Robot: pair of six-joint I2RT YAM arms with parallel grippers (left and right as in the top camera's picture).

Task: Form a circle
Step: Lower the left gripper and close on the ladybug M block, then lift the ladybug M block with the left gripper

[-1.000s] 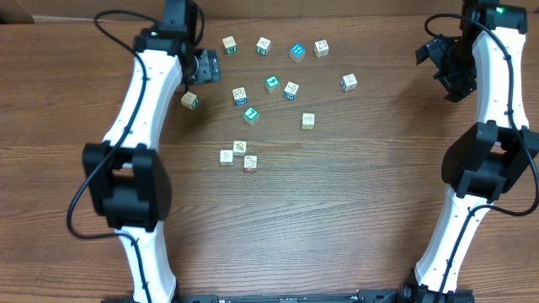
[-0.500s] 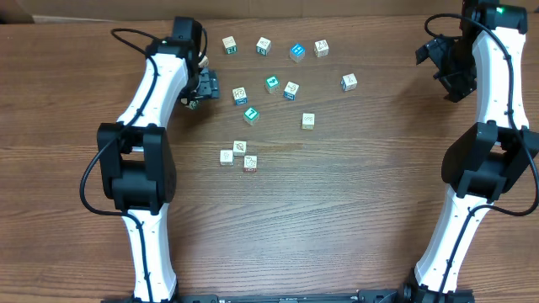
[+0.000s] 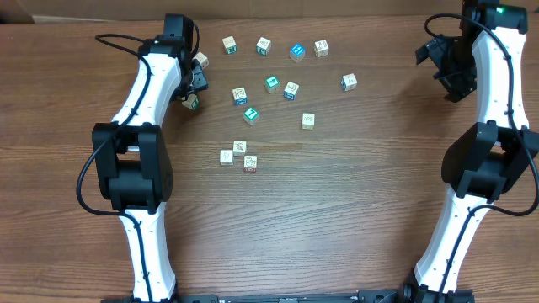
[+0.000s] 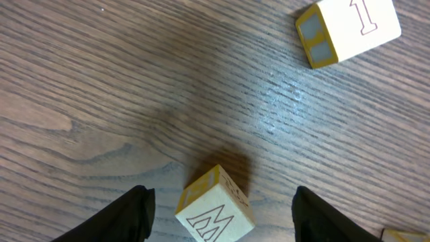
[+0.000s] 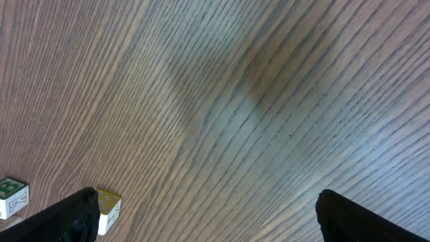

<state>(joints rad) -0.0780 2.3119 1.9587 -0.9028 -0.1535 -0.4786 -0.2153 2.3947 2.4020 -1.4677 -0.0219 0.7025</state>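
The left gripper (image 4: 219,216) straddles the M-printed cube (image 4: 213,208) with its jaws apart. A gap shows on each side, so nothing is grasped yet. To make the pick well, the fingers should meet two opposite faces squarely. The cube sits turned at an angle to them, so a slight wrist twist would likely keep it from spinning out.

The circle (image 3: 239,156) is a tight cluster of pale cubes, three clear from overhead and a fourth perhaps hidden. It lies well apart from the pick, nearer the middle of the table (image 3: 337,219).

A cube marked 1 (image 4: 346,27) sits near but clear of the fingers. A teal-faced cube (image 3: 251,114) lies to the right of the path from the pick to the cluster, so the carry should keep to the left of it. The right gripper (image 3: 442,66) hangs wide open and empty at the far side, out of the way.
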